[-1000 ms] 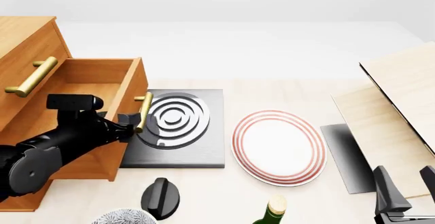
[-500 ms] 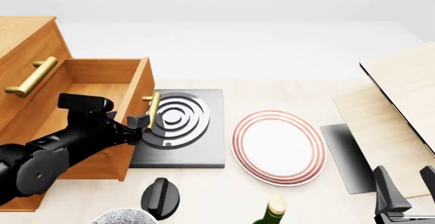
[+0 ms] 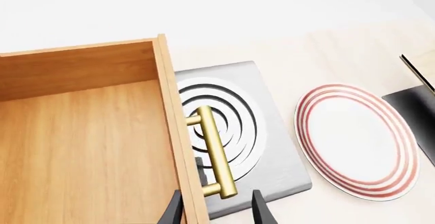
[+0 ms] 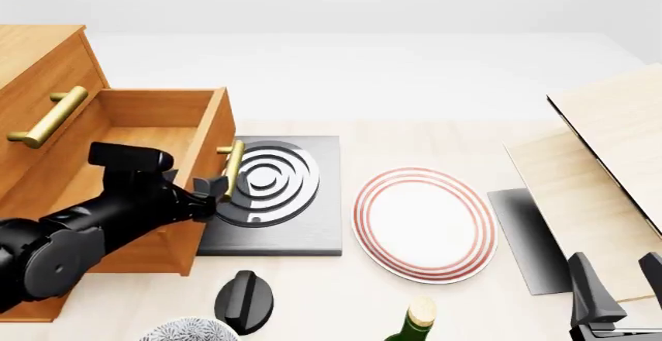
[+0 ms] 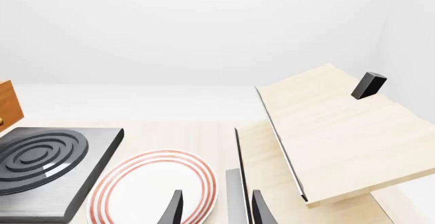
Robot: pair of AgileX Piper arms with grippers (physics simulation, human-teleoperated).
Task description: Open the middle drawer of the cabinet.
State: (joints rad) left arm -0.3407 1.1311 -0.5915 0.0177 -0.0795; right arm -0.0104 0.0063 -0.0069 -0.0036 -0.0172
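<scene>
White, plain walls are closing the scene behind a pale wooden table (image 4: 342, 294). At the left edge of the table the cabinet (image 4: 36, 62) is standing, tall and orange-brown, and the middle drawer (image 4: 155, 136) is sticking far out of it toward the centre of the table, showing its deep bare wooden box. Its front board is hanging over the left part of a grey hotplate (image 4: 271, 194) with dark spiral rings. Above it the top drawer (image 4: 31, 108) is sitting closed with its own brass bar.

The left gripper (image 4: 215, 187) is reaching along the drawer's near side to the drawer's brass handle (image 3: 214, 155). In the left wrist view its two dark fingers (image 3: 261, 210) are standing narrowly apart, one on each side of the lower end of the bar; whether they are actually pressing the bar, I cannot tell.

Right of the hotplate a white plate (image 4: 424, 223) with red rings is lying near the middle of the table. Pale light-wood boards (image 4: 605, 155) are leaning at the right edge. At the near edge a black knob (image 4: 244, 301), a green bottle top (image 4: 414, 324) and a patterned bowl rim (image 4: 189, 330) are showing.

The right gripper (image 4: 618, 301) is waiting at the near right corner, its fingers open and holding nothing.
</scene>
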